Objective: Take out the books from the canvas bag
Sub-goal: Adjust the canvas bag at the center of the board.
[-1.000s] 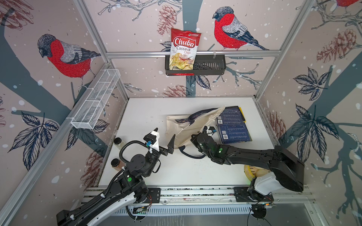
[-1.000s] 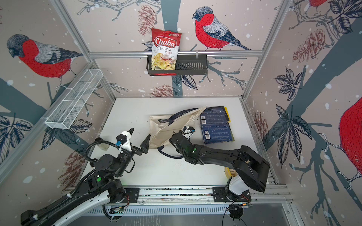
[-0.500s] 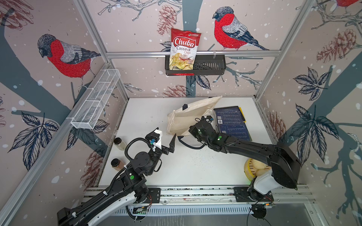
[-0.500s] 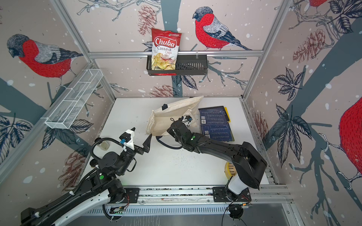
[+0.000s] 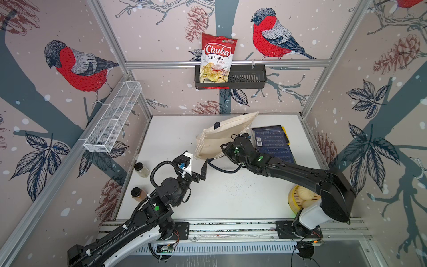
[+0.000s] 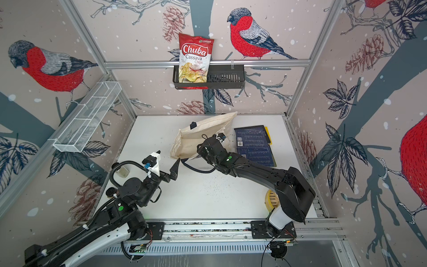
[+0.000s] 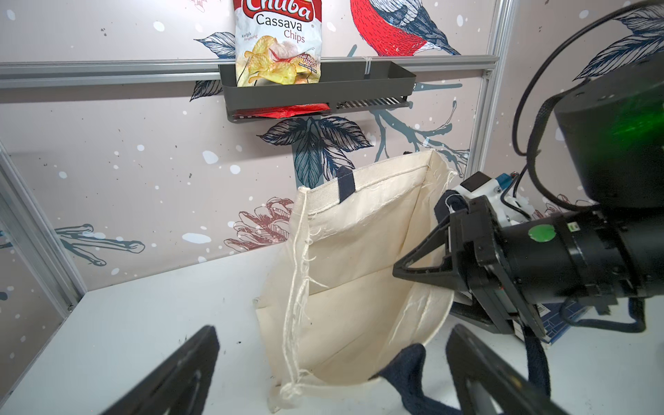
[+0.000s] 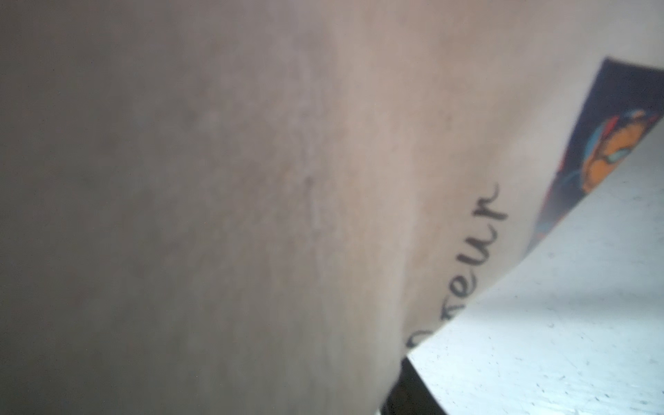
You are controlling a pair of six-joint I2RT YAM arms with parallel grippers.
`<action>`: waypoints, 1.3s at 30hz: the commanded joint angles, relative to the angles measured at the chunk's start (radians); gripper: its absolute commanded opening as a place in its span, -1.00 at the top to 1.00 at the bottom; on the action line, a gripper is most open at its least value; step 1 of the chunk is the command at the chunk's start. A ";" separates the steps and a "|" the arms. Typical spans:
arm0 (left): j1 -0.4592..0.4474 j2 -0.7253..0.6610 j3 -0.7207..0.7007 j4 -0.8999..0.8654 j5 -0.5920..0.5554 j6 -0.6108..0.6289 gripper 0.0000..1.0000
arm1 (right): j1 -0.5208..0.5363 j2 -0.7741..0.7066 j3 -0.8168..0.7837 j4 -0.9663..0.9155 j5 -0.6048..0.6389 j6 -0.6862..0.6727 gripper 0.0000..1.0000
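The cream canvas bag stands tilted up at the back of the table, its open mouth turned toward my left gripper; the inside that shows is bare. A navy strap handle trails on the table. My right gripper is at the bag's rim, jaws apart with the cloth wall between them. Cloth with cursive writing fills the right wrist view. The books, dark navy with a yellow edge, lie stacked right of the bag. My left gripper stands open before the bag's mouth.
A chips bag sits in a black wall basket. A white wire shelf hangs on the left wall. Two jars stand at the table's left edge. A yellow steamer with buns sits at front right.
The bag went from lying flat to tilted up with its mouth facing left, carried back by my right gripper. That gripper's jaws have since parted. The left arm stayed nearly still.
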 commanded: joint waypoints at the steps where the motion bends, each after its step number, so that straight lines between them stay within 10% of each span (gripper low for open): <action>1: 0.004 0.002 0.008 0.025 0.009 0.001 -0.98 | -0.002 -0.014 0.023 -0.014 0.023 -0.021 0.01; 39: 0.024 0.021 0.015 0.016 0.027 -0.004 -0.98 | -0.042 -0.066 0.112 -0.041 0.083 -0.087 -0.50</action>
